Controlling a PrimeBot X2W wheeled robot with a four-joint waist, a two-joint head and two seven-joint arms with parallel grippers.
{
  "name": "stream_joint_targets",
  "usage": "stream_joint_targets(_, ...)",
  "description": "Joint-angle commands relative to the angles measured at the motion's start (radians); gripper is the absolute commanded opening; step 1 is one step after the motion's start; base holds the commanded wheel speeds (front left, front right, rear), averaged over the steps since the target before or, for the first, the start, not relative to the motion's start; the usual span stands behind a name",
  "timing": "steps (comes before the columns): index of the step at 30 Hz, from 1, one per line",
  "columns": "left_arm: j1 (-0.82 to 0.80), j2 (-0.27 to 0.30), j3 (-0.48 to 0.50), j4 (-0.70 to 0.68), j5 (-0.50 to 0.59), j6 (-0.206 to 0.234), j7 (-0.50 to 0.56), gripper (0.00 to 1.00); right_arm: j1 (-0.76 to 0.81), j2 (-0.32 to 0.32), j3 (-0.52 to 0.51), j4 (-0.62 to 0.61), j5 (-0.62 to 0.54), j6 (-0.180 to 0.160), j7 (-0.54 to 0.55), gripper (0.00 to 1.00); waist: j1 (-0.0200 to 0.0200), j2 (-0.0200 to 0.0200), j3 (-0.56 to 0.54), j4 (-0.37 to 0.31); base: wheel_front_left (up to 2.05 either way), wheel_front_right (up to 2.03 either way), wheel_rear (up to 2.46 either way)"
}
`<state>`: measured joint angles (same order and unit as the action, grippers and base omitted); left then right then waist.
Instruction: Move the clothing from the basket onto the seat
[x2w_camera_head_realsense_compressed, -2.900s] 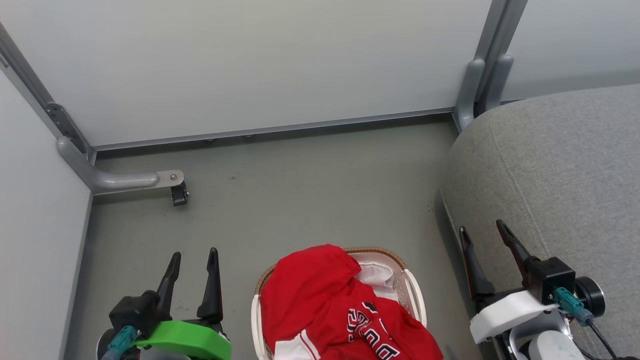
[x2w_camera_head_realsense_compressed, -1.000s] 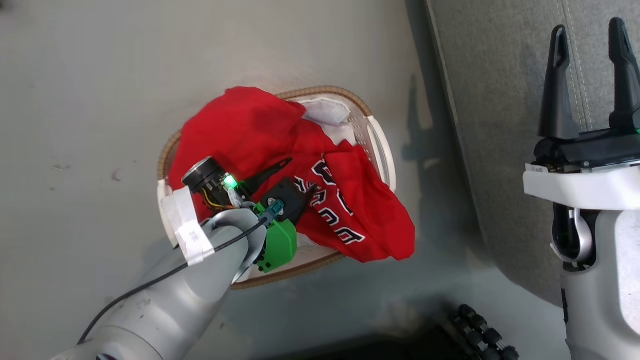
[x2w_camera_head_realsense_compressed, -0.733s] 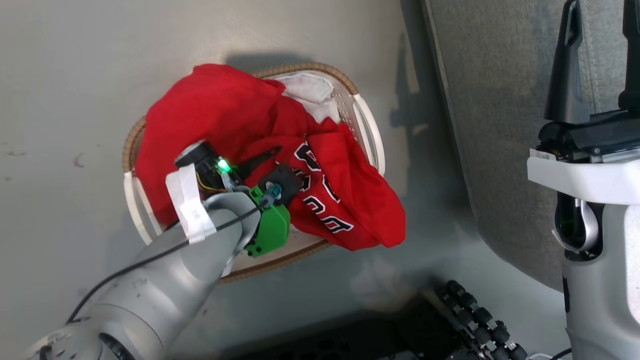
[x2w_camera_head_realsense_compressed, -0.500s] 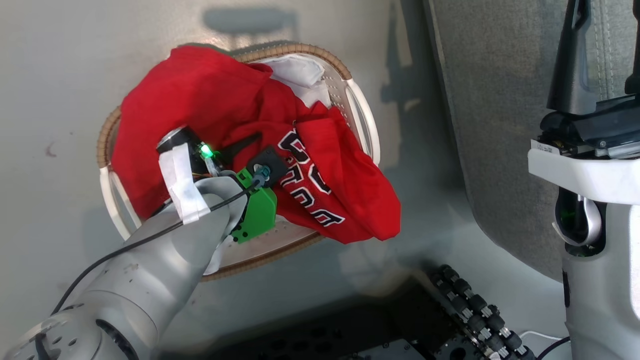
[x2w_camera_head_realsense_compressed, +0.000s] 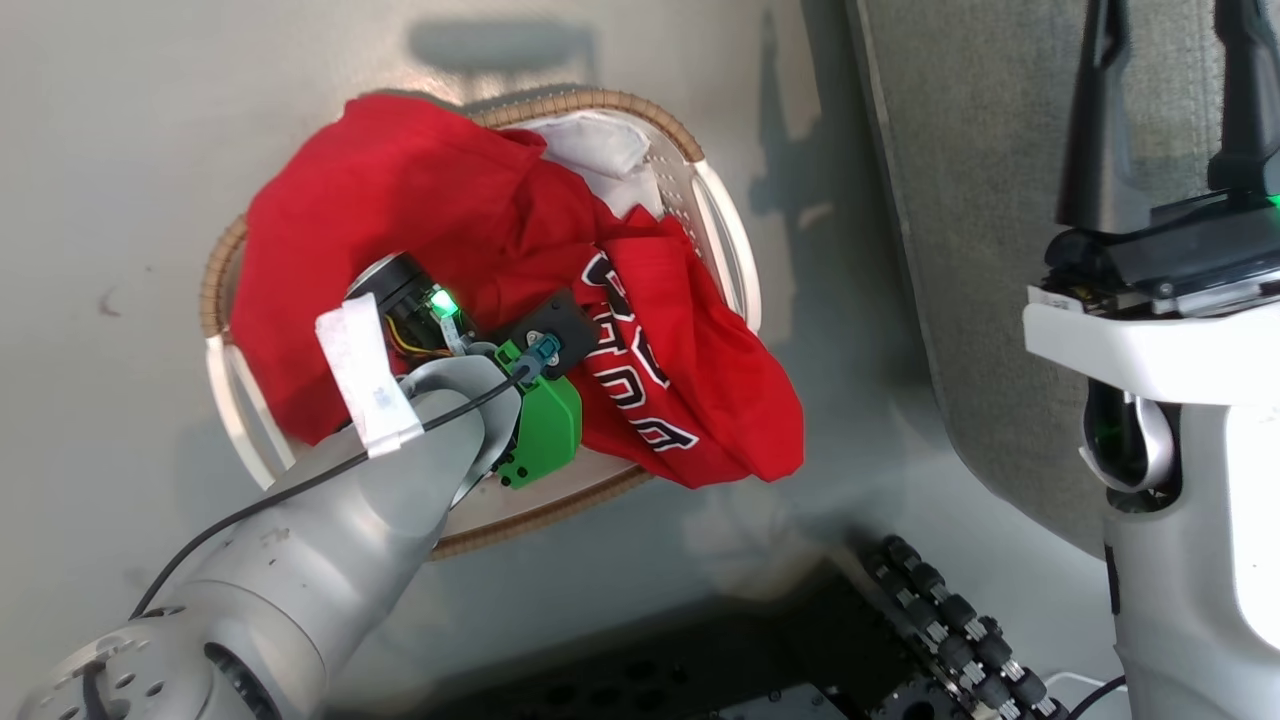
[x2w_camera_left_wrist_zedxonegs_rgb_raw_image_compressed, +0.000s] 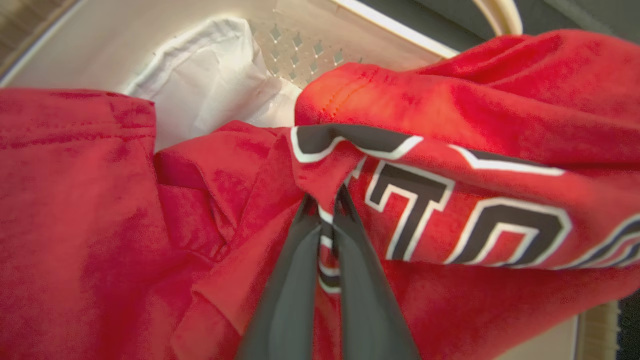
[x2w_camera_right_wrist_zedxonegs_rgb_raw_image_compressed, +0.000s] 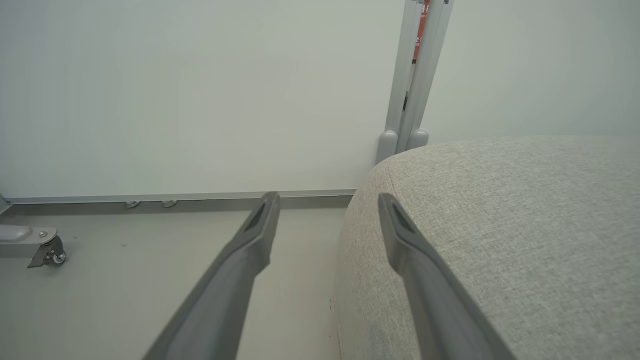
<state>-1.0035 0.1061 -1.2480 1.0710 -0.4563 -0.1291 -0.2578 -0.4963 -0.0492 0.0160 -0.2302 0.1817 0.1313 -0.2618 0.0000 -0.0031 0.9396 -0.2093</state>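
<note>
Left pincer (x2w_camera_left_wrist_zedxonegs_rgb_raw_image_compressed: 326, 198) clamped on my crumpled red jersey (x2w_camera_left_wrist_zedxonegs_rgb_raw_image_compressed: 100, 225), black white-edged letters folded unreadable, inside slotted white basket (x2w_camera_head_realsense_compressed: 725, 240); right pincer (x2w_camera_right_wrist_zedxonegs_rgb_raw_image_compressed: 328, 199) wide.

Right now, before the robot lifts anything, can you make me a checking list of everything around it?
Surface: grey floor, a few small marks.
Job's things: red clothing heaped in the basket, one part hanging over its rim; white liner showing; grey seat to the right.
Clutter: nothing seen.
Hands: left hand shut on a fold of the clothing by the lettering; right hand open, empty, above the seat's edge.
Cables: black cable along the left arm.
Surroundings: pale wall panels, grey post, caster.
</note>
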Motion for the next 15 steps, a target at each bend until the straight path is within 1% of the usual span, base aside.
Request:
stream_joint_targets(1,0.01,0.014,0.002,-0.013,-0.014,-0.003,-0.008,0.0,0.01,-0.002,0.004,0.013,-0.013,-0.001,-0.005,1.0,0.0,0.0031,-0.045,0.025,0.0,0.0,0.0)
stream_joint_targets(3,0.014,0.016,0.016,-0.055,-0.019,-0.003,-0.008,0.0,0.022,-0.003,0.004,0.029,-0.028,-0.001,-0.005,1.0,0.0,0.0031,-0.081,0.044,0.0,0.0,0.0)
stream_joint_targets(7,0.047,0.042,0.064,-0.153,-0.023,-0.003,-0.008,0.0,0.049,-0.003,0.004,0.06,-0.06,-0.001,-0.005,1.0,0.0,0.0031,-0.172,0.085,0.0,0.0,0.0)
stream_joint_targets(15,0.149,0.072,0.177,-0.346,-0.012,-0.002,-0.008,0.0,0.127,-0.003,-0.005,0.125,-0.11,-0.001,-0.005,1.0,0.0,0.0031,-0.392,0.158,0.0,0.0,0.0)
